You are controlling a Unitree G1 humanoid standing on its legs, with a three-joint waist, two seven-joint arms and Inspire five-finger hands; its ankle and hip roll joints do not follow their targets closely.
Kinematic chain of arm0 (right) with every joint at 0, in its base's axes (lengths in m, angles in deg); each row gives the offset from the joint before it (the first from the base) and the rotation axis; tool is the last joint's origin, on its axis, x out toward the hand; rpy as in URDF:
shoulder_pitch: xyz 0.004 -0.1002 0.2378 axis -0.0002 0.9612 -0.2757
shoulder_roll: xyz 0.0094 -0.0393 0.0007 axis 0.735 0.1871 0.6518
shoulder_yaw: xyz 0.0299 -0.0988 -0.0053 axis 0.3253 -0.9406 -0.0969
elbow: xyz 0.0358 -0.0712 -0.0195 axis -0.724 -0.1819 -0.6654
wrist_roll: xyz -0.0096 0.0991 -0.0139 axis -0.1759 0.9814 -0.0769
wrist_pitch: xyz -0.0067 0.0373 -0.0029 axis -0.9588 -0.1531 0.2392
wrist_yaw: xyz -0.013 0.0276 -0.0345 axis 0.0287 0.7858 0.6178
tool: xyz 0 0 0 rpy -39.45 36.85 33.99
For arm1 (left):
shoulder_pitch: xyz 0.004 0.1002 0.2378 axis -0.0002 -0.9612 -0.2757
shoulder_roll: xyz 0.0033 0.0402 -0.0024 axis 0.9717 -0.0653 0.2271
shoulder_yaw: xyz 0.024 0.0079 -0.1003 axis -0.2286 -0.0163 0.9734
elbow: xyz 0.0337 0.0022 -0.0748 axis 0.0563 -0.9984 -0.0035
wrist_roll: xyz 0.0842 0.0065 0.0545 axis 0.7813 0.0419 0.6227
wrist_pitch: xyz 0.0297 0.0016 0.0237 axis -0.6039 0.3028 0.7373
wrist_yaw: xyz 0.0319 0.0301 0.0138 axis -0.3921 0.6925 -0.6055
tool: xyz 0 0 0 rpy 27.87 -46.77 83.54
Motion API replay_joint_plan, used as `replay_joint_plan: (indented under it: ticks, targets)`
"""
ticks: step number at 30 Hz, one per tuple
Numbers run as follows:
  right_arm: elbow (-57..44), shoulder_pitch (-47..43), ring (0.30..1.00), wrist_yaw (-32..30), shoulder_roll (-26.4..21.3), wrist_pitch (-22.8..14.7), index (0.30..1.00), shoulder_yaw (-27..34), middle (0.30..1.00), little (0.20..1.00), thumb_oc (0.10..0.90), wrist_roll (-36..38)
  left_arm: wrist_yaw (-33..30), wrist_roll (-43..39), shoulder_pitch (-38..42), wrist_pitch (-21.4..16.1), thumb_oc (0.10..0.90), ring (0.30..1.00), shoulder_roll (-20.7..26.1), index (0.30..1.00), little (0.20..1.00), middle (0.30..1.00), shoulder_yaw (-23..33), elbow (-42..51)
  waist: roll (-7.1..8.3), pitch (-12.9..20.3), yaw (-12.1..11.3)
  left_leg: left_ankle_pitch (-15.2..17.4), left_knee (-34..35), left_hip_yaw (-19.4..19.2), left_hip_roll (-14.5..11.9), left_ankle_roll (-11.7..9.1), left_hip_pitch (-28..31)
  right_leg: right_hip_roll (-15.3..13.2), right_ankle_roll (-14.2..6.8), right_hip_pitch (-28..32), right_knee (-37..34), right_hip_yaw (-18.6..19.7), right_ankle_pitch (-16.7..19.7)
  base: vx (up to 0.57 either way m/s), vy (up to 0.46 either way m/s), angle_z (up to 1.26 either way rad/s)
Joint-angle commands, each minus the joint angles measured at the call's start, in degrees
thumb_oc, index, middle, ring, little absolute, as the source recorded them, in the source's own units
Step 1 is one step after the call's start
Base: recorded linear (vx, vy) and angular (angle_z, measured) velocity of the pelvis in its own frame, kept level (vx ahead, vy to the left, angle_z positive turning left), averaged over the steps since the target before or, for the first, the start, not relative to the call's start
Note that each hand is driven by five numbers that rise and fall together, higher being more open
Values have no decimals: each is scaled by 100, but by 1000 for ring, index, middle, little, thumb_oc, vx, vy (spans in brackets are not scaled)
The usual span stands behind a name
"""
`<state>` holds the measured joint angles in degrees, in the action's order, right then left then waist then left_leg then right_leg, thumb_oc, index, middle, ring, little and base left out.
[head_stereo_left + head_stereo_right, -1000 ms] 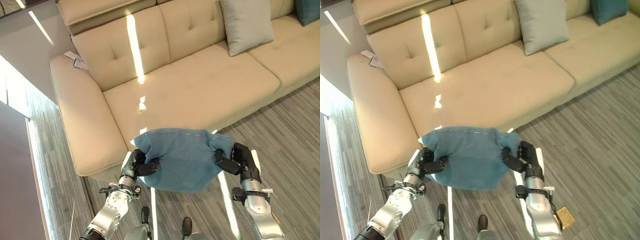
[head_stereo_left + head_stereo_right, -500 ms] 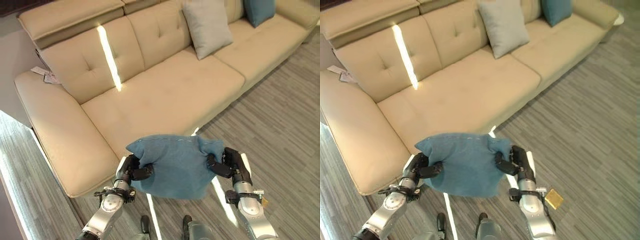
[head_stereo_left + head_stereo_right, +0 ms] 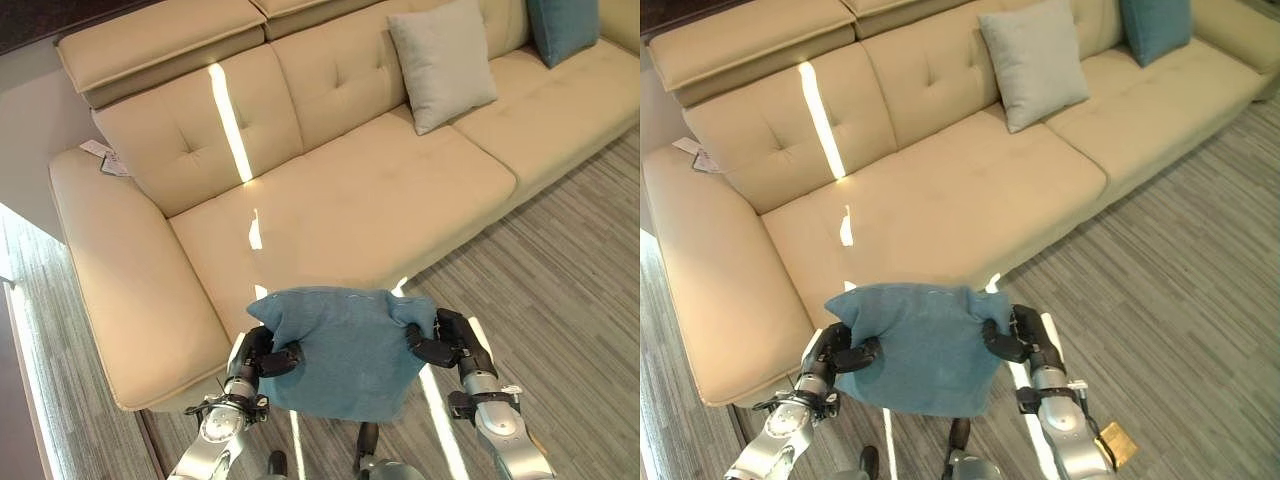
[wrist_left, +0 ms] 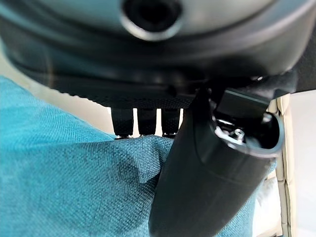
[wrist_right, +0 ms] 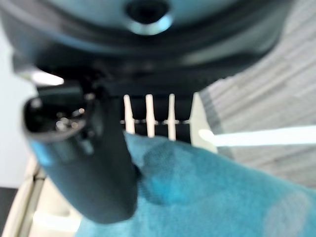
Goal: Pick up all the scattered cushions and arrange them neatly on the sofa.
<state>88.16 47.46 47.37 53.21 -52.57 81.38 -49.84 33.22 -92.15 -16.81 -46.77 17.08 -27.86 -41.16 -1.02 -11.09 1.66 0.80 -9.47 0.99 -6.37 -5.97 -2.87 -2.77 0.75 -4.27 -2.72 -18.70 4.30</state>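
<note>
From the left eye view the whole sofa (image 3: 330, 200) has slid right versus half a second back, so that's the whole body turning, while the blue cushion (image 3: 345, 345) is still hanging at 6 o'clock off the seat's front edge, pinched between the left hand (image 3: 262, 355) and right hand (image 3: 445, 340). The right eye view has the grey cushion (image 3: 1033, 62) at 1 o'clock and a second blue cushion (image 3: 1155, 28) beyond it, both already propped up. The wrist views show each thumb clamped on the fabric with fingers curled behind, so I'd say it's carry-in-progress, placing next.
</note>
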Motion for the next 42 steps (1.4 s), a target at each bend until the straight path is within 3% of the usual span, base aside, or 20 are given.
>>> replay_joint_plan:
  ticks: [1,3,4,8,12,15,19,21,24,28,30,31,33,35,38,40,41,42]
  targets:
    - [-666,-362,300,-95,-20,-652,300,98,300,300,400,196,216,-45,803,-798,400,300,52,300,300,300,29,614,311,232,-119,236,-1435,-91,385,191,-373,-145,-544,282,289,273,-601,130,-115,34]
    - [-648,-372,300,-90,-26,-623,300,118,300,300,400,197,210,-82,790,-770,400,300,53,300,300,300,80,625,340,246,-155,418,-1334,-95,535,254,-616,-132,-573,369,193,290,-657,180,-66,11]
    - [-639,-404,300,-95,-25,-643,300,114,300,300,400,207,181,-44,768,-738,400,300,37,300,300,300,100,607,375,288,-207,669,-963,-60,813,338,-779,-128,-622,418,142,323,-713,168,-27,0]
    - [-562,-490,300,-184,12,-629,300,126,300,300,400,169,179,-24,813,-739,400,300,32,300,300,300,87,580,353,324,-251,548,-498,-332,811,344,-881,-89,-652,483,185,269,-829,138,25,-5]
    - [-603,-505,300,-131,148,-627,300,116,300,300,400,97,170,23,809,-711,400,300,73,300,300,300,84,602,284,447,-303,566,-13,-316,856,447,-481,-115,-738,570,505,228,-955,206,98,-8]
    - [-531,-583,300,-23,231,-581,300,1,300,300,400,-13,172,35,763,-705,400,300,142,300,300,300,134,634,180,456,-425,577,429,-374,872,674,-23,-381,-940,366,1421,188,-943,195,181,-3]
    - [-524,-648,300,54,259,-560,300,-70,300,300,400,-16,173,29,737,-711,400,300,204,300,300,300,163,654,132,385,-413,583,498,-342,877,787,110,-521,-1086,90,2057,236,-738,79,69,-6]
    - [-544,-696,300,99,267,-582,300,-130,300,300,400,-29,183,6,666,-743,400,300,217,300,300,300,208,678,-4,320,-388,604,680,-176,834,861,337,-537,-1121,-368,2590,441,-627,139,44,22]
    - [-562,-769,300,112,225,-571,300,-169,300,300,400,-42,191,-70,609,-768,400,300,184,300,300,300,236,652,-67,277,-343,623,899,-95,808,813,526,-582,-1033,-554,2030,493,-680,151,-71,22]
    - [-612,-787,300,73,166,-549,300,-193,300,300,400,-111,200,-66,564,-783,400,300,122,300,300,300,273,572,-81,218,-212,749,1028,115,773,675,832,-635,-1144,-931,981,708,-238,196,-183,15]
    - [-608,-788,300,98,162,-550,300,-204,300,300,400,-148,247,-47,540,-825,400,300,82,300,300,300,273,518,-44,261,-186,858,1068,162,740,590,962,-631,-1158,-755,739,671,-147,236,-260,75]
    - [-589,-718,300,93,143,-551,300,-168,300,300,400,-172,258,-65,480,-823,400,300,5,300,300,300,266,496,-47,366,-165,915,970,199,601,461,1039,-592,-1092,-658,763,602,-177,276,-345,71]
    - [-561,-697,300,94,103,-563,300,-152,300,300,400,-138,297,-128,493,-824,400,300,-31,300,300,300,239,450,-53,405,-174,721,537,204,492,281,875,-508,-1015,-444,619,482,-221,177,-308,33]
    - [-535,-696,300,52,17,-575,300,-136,300,300,400,-76,294,-176,538,-794,400,300,-70,300,300,300,224,435,-33,358,-184,431,-378,124,381,100,424,-437,-881,-111,412,350,-311,59,-246,56]
    - [-512,-714,300,22,-69,-546,300,-108,300,300,400,-12,331,-274,567,-774,400,300,-110,300,300,300,250,407,75,257,-275,203,-1330,-145,245,140,-145,-373,-681,236,235,226,-435,66,-205,21]
    - [-517,-682,300,25,-94,-506,300,-77,300,300,400,16,339,-315,601,-758,400,300,-127,300,300,300,245,389,112,246,-320,316,-1273,-315,232,207,-331,-355,-658,426,114,106,-515,150,-157,14]
    - [-530,-618,300,15,-106,-510,300,-40,300,300,400,37,344,-273,617,-739,400,300,-165,300,300,300,218,347,144,306,-337,564,-816,-465,381,283,-454,-368,-698,543,2,-24,-586,215,-121,24]
    - [-525,-592,300,-1,-113,-507,300,-14,300,300,400,19,348,-253,623,-735,400,300,-176,300,300,300,205,343,148,326,-329,544,-616,-573,441,305,-508,-350,-720,607,-48,-99,-604,206,-95,37]
